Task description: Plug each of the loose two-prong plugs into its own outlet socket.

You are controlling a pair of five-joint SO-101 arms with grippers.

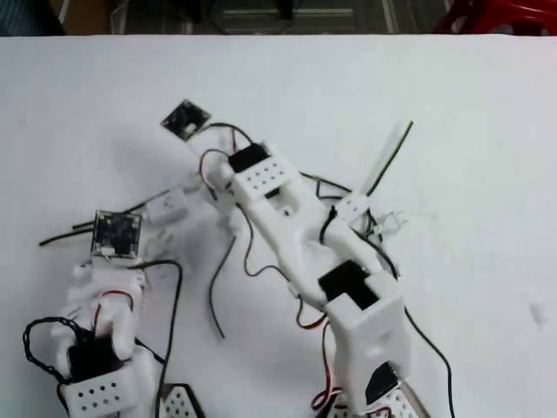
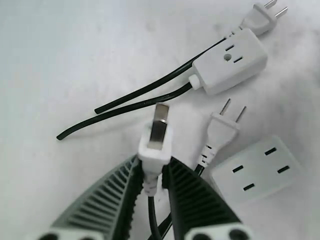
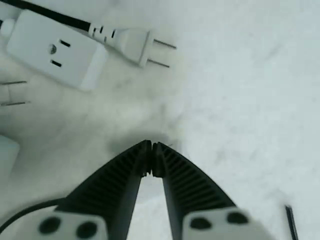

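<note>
My left gripper (image 2: pixel 152 167) is shut on a white two-prong plug (image 2: pixel 156 145), its prongs pointing away from me above the table. Ahead of it lie a white outlet block (image 2: pixel 231 64) with black cords, a second loose plug (image 2: pixel 223 131) beside a flat multi-slot outlet (image 2: pixel 260 171), and a third plug (image 2: pixel 259 18) beyond the block. My right gripper (image 3: pixel 151 152) is shut with nothing in it, low over bare table. Beyond its tips lie the outlet block (image 3: pixel 49 46) and a loose plug (image 3: pixel 131 44). In the high view the block (image 1: pixel 172 207) sits between the two arms.
Black cords (image 1: pixel 219 287) trail loosely across the table between the arms. Another small white connector (image 1: pixel 352 207) with thin wires lies beside the right arm (image 1: pixel 287 218). The left arm (image 1: pixel 100 348) sits at the near left corner. The far and right parts of the white table (image 1: pixel 470 104) are bare.
</note>
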